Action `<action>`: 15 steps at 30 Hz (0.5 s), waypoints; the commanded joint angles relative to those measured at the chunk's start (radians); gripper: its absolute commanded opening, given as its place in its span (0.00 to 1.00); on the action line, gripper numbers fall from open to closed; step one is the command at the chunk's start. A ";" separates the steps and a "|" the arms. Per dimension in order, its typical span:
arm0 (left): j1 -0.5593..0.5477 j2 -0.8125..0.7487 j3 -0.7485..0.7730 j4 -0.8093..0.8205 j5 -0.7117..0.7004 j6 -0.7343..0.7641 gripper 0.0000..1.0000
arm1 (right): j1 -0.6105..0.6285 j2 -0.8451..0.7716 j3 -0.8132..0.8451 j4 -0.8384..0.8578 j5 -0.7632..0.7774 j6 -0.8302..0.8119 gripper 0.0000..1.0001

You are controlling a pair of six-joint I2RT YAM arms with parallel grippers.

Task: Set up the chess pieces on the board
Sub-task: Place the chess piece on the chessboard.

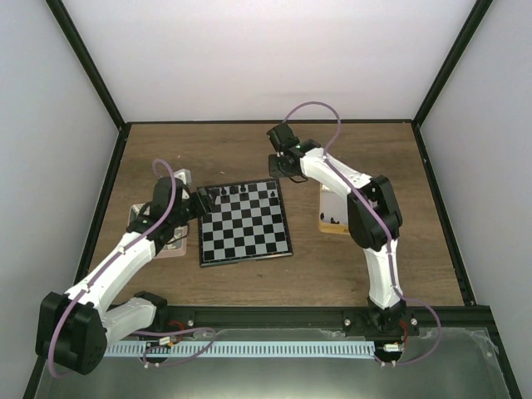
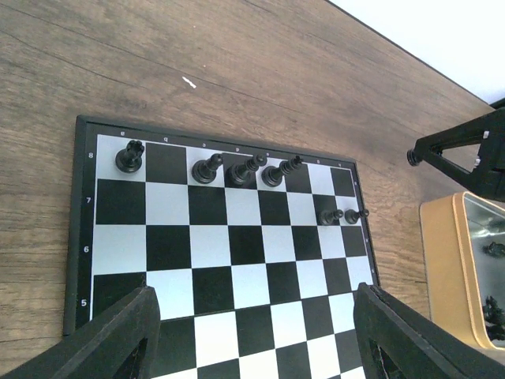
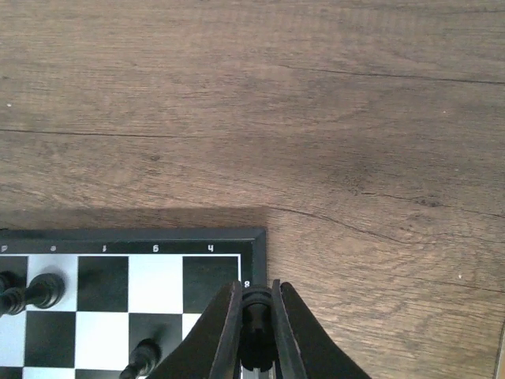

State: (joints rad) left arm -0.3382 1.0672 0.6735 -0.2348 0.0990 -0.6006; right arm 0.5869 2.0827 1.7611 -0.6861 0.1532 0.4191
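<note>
The board [image 1: 249,237] lies flat between the two arms. Several black chess pieces [image 2: 246,170] stand along its far row, a rook [image 2: 129,156] in the left corner square and two pawns [image 2: 330,215] in the row in front, at the right. My left gripper [image 2: 256,339] hangs open over the board [image 2: 237,276] with nothing between its fingers [image 2: 102,339]. My right gripper [image 3: 256,304] is shut on a small black chess piece [image 3: 256,332] just above the board's far right corner [image 3: 254,241]. In the top view it [image 1: 283,170] sits at that corner.
A yellow-rimmed metal tin [image 2: 454,268] holding more black pieces stands right of the board, under the right arm [image 1: 332,218]. A pink tray [image 1: 174,247] lies left of the board beneath the left arm. Bare wood extends beyond the board's far edge.
</note>
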 commanded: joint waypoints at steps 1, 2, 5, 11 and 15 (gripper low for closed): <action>0.003 0.010 0.025 0.002 0.008 0.010 0.70 | 0.002 0.053 0.049 0.014 -0.035 -0.021 0.11; 0.003 0.010 0.025 0.000 0.010 0.011 0.70 | 0.001 0.066 0.057 0.012 -0.040 -0.023 0.11; 0.003 0.012 0.025 -0.002 0.014 0.012 0.70 | 0.001 0.098 0.077 0.010 -0.057 -0.029 0.11; 0.002 0.012 0.023 -0.002 0.013 0.012 0.70 | 0.002 0.131 0.081 0.014 -0.106 -0.038 0.11; 0.002 0.016 0.022 0.001 0.017 0.010 0.70 | 0.001 0.150 0.080 0.016 -0.128 -0.043 0.12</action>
State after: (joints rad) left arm -0.3382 1.0767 0.6750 -0.2348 0.1101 -0.6006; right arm 0.5861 2.2024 1.7927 -0.6792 0.0586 0.3931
